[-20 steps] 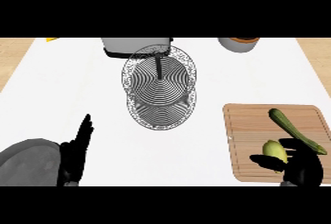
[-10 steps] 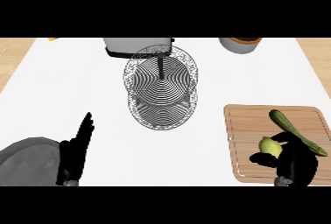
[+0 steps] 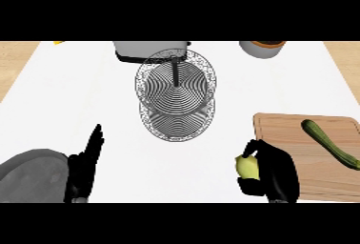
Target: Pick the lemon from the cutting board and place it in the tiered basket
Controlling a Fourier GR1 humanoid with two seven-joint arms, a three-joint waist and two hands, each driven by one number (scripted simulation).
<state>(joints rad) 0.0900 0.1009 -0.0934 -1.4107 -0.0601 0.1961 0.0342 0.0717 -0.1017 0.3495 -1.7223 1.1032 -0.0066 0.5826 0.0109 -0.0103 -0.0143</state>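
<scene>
Your right hand (image 3: 275,172) curls its fingers round the lemon (image 3: 247,167), holding it just past the left edge of the cutting board (image 3: 295,138), over the white counter (image 3: 77,105). A green vegetable (image 3: 329,143) lies slantwise on the board. Your left hand (image 3: 85,164) rests at the lower left, fingers straight and pointing up, holding nothing. The wire tiered basket (image 3: 175,97) stands mid-counter, well apart from the lemon. Behind it sits a grey appliance (image 3: 144,50); a grey bowl (image 3: 262,48) stands at the far right. Wood-toned floor shows at both sides of the counter.
</scene>
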